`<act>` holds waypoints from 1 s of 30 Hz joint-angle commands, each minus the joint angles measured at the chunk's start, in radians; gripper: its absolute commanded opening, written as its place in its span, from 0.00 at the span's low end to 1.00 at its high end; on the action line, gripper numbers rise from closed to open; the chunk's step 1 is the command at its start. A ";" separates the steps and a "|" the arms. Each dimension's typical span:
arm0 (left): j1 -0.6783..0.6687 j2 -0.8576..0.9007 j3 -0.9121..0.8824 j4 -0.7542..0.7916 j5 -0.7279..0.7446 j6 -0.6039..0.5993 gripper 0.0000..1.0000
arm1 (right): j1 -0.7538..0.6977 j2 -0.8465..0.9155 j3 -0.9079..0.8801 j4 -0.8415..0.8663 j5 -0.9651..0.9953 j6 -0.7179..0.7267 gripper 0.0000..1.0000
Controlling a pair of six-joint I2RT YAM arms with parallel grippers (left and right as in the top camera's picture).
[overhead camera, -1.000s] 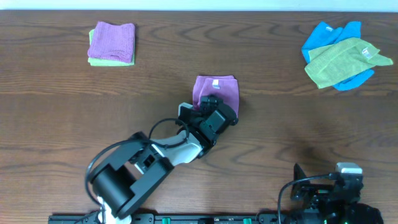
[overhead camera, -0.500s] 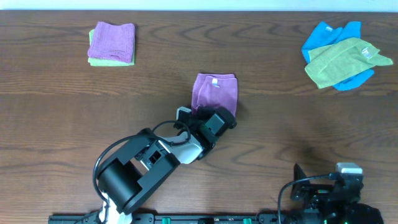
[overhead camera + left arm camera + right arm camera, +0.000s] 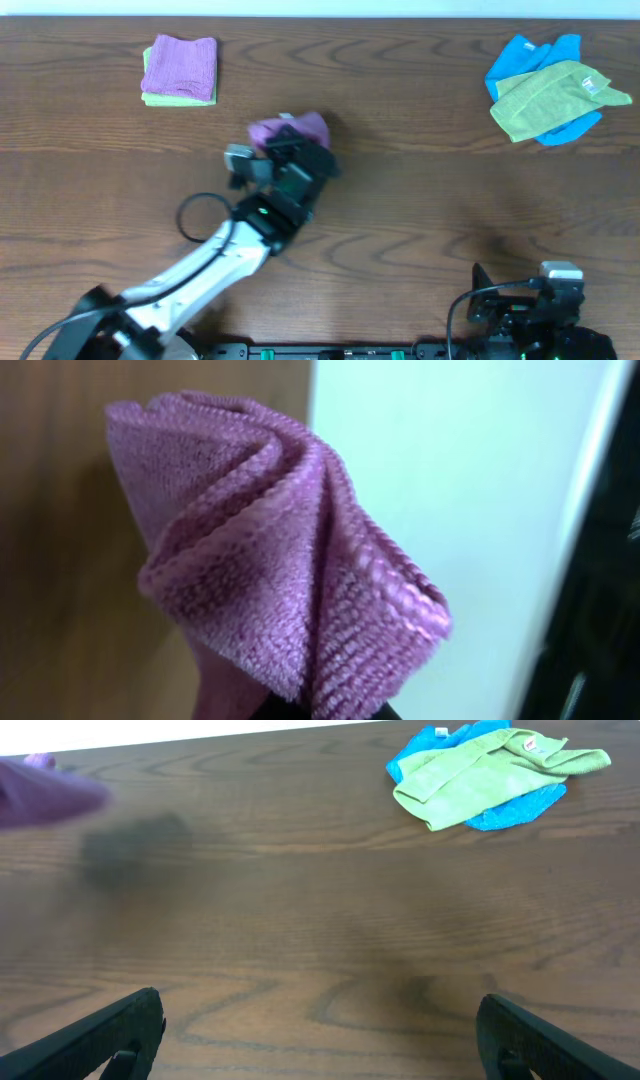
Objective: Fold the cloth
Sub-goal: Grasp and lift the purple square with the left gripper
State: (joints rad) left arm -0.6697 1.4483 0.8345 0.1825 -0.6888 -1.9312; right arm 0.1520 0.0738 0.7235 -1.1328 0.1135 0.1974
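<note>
Your dark wooden table (image 3: 420,200) fills the overhead view. Take the folded stack (image 3: 180,70) at its far left as your reference: a pinkish-purple cloth lying on a lime-green one.

The left arm (image 3: 200,275) slants up from the near edge to a spot right of the stack and closer to the robot's base. The right arm (image 3: 530,310) sits folded at the near edge, far to the right of the stack and well apart from every cloth.

Far to the stack's right, along the same far side, a green cloth (image 3: 550,100) lies rumpled over a blue cloth (image 3: 530,55), touching it.

The cloth (image 3: 290,128) is right of the stack and a little nearer the base. It is bunched into a loose violet wad and held up off the table. In the right wrist view the cloth (image 3: 45,790) is a blurred purple shape with a soft shadow on the wood below it.

Your left end effector (image 3: 290,155) is closed tight on the cloth (image 3: 290,590), pinching its lower folds. Your right end effector (image 3: 320,1010) is spread wide, with nothing between its fingers.
</note>
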 commanded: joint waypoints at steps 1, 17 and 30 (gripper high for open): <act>0.103 -0.030 0.039 0.010 -0.022 0.125 0.06 | -0.009 -0.003 -0.002 -0.001 0.011 -0.011 0.99; 0.431 0.269 0.418 0.211 0.156 0.533 0.06 | -0.009 -0.003 -0.002 -0.001 0.011 -0.011 0.99; 0.651 0.510 0.639 0.200 0.529 0.654 0.06 | -0.009 -0.003 -0.002 -0.001 0.011 -0.011 0.99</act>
State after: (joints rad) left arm -0.0639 1.9411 1.4429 0.3893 -0.3309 -1.3697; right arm 0.1520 0.0738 0.7235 -1.1328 0.1135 0.1970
